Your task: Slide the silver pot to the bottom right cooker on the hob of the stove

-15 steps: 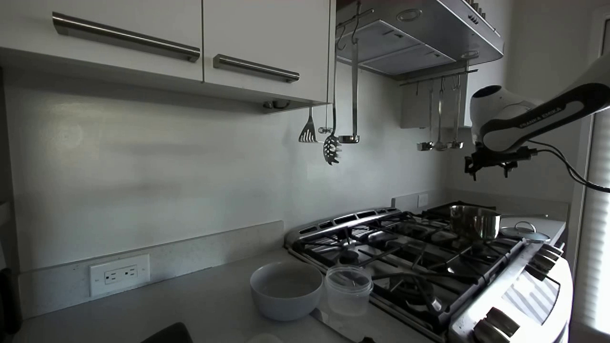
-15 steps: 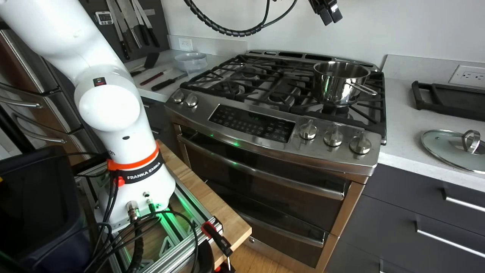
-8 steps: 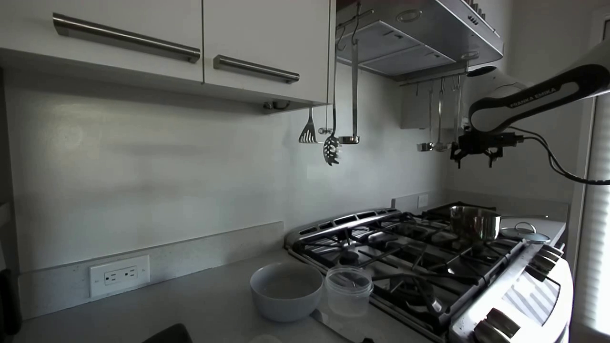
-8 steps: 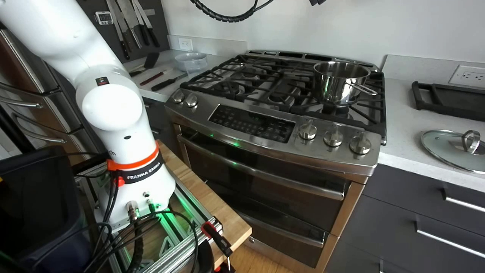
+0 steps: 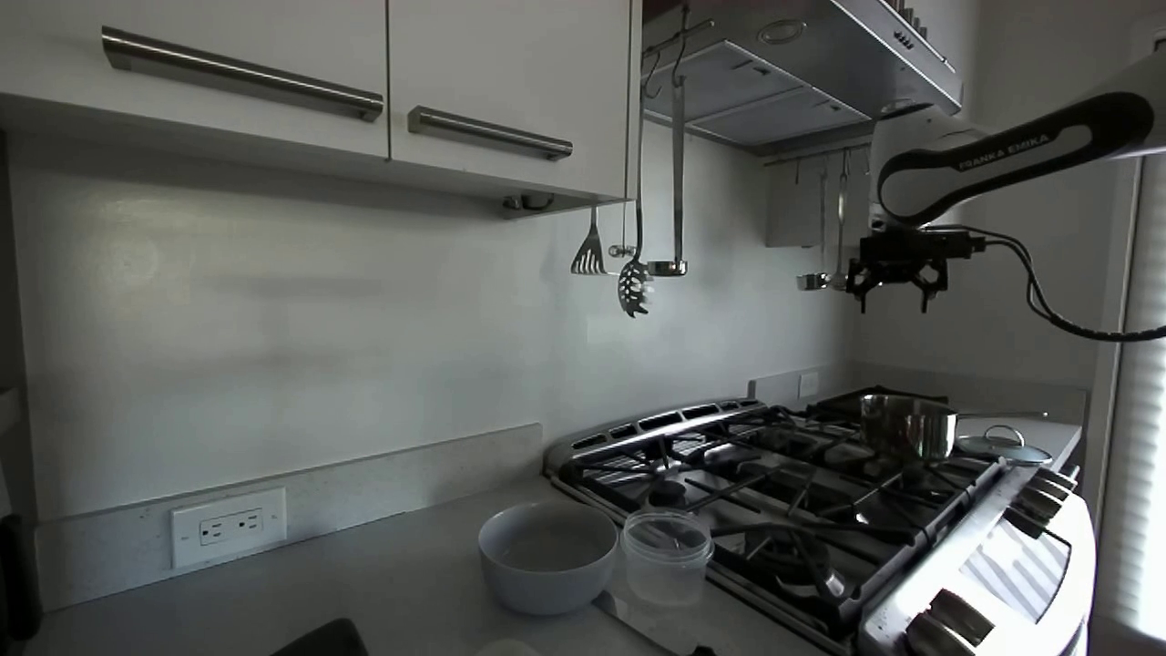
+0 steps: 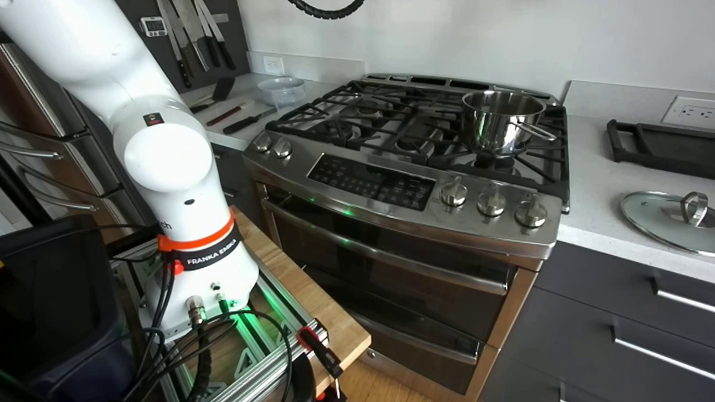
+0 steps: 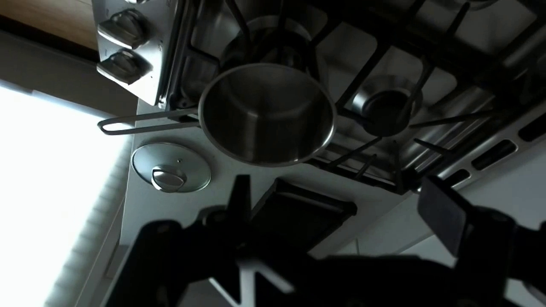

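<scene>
The silver pot (image 6: 497, 125) stands upright on the right grate of the hob (image 6: 385, 125), its handle pointing right. It also shows in an exterior view (image 5: 909, 428) and in the wrist view (image 7: 266, 115), where its inside looks empty. The bottom right cooker (image 6: 494, 162) shows just in front of the pot's base, partly hidden by it; it also shows in the wrist view (image 7: 264, 44). The stove (image 6: 357, 195) has knobs along its front. My gripper (image 5: 894, 305) is open, pointing down, well above the pot and not touching it. Its spread fingers (image 7: 337, 185) hold nothing.
A glass lid (image 6: 665, 223) and a black tray (image 6: 670, 145) lie on the counter right of the stove. A bowl (image 5: 547, 556) and a clear tub (image 5: 667, 560) stand at its left side. Utensils (image 5: 679, 182) hang near the hood (image 5: 802, 64).
My gripper has risen and moved left in an exterior view; it has passed out of the top in an exterior view. The pot has not moved.
</scene>
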You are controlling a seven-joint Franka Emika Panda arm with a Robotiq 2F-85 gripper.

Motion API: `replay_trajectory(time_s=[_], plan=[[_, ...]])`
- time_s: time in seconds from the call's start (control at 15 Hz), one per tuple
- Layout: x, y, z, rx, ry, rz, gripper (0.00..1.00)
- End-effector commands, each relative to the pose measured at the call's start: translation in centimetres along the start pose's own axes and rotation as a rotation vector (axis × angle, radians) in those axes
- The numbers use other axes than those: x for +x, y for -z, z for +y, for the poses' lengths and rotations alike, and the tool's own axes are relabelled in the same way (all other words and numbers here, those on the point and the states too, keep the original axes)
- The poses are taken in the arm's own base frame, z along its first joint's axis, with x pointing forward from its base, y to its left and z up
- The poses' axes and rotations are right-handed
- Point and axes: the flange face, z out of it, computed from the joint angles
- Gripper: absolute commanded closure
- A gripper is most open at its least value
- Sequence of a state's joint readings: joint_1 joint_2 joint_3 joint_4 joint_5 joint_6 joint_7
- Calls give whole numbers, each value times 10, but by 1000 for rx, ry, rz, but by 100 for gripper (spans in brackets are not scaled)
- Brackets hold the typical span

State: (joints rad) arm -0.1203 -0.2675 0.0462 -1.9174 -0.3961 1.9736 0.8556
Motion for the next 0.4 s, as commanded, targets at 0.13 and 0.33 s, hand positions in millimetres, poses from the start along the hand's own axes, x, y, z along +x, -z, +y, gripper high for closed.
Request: replay_trajectory(time_s=[0.13, 0.33], plan=[[3, 0, -5, -5, -9, -36, 0], [4, -2, -7, -6, -9, -40, 0]])
